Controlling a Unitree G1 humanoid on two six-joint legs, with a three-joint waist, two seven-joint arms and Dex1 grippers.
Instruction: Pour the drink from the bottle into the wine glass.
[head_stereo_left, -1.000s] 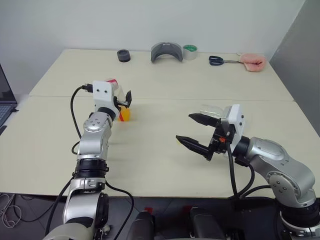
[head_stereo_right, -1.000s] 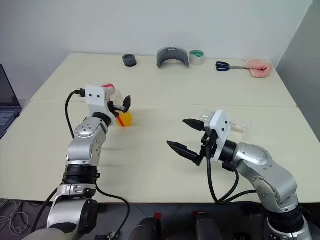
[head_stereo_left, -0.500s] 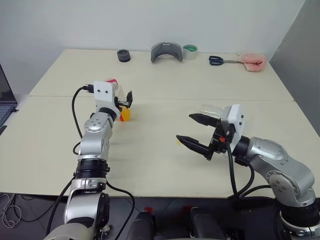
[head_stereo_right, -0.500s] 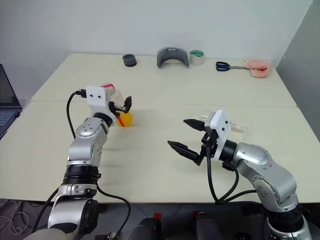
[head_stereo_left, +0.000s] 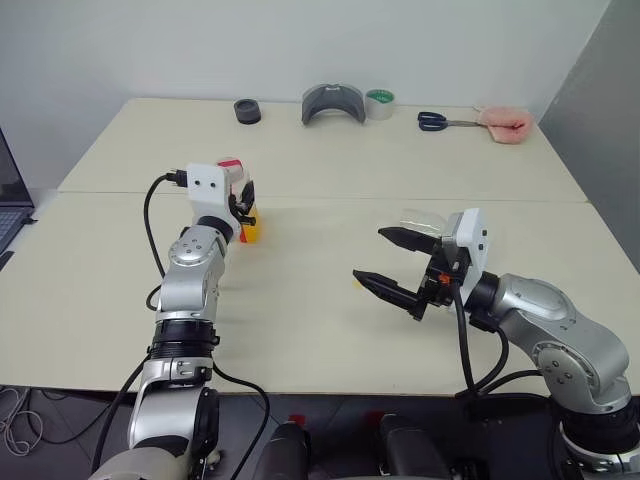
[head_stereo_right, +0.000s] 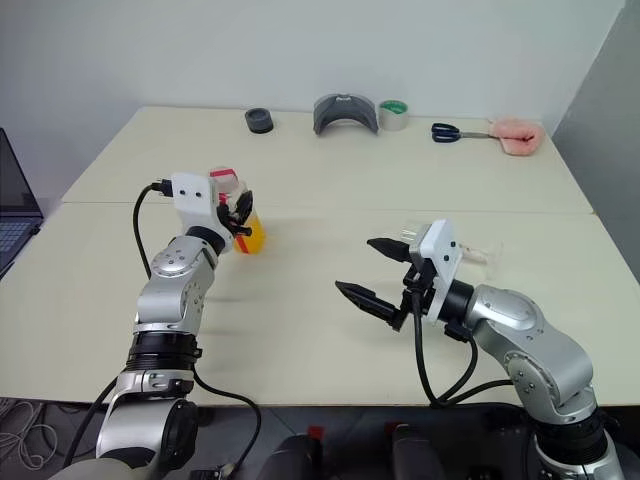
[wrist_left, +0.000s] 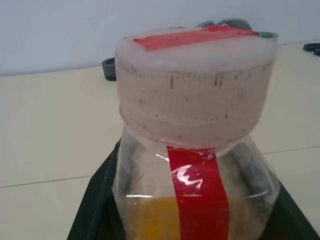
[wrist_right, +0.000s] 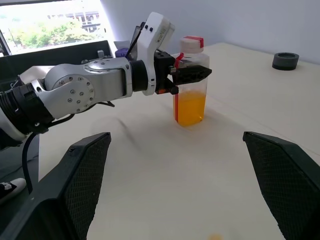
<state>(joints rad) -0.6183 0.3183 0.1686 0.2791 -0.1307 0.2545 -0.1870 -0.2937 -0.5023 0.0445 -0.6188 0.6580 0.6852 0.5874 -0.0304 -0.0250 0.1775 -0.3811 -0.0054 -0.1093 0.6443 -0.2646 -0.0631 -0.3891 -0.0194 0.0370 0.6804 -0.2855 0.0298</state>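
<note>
The bottle (head_stereo_left: 243, 213), clear plastic with a red stripe and a red-and-white cap (wrist_left: 195, 82), stands upright on the left of the table. The orange drink (wrist_right: 189, 110) fills its lower part. My left gripper (head_stereo_left: 244, 201) is shut on the bottle just below the cap, its black fingers (wrist_right: 192, 74) clamping both sides. To the right, my right gripper (head_stereo_left: 372, 256) hovers open and holds nothing, pointing toward the bottle. The wine glass (head_stereo_left: 421, 217) shows as a clear shape behind the right gripper's white mount, mostly hidden.
Along the table's far edge lie a black ring (head_stereo_left: 247, 111), a grey curved object (head_stereo_left: 333, 103), a tape roll (head_stereo_left: 379, 103), scissors (head_stereo_left: 440, 121) and a pink cloth (head_stereo_left: 505, 124). A laptop (head_stereo_left: 10, 200) sits at the left edge. Bare table (head_stereo_left: 310, 260) separates the grippers.
My left gripper's fingers have shut on the bottle, which they stood open around before. The right arm has not moved.
</note>
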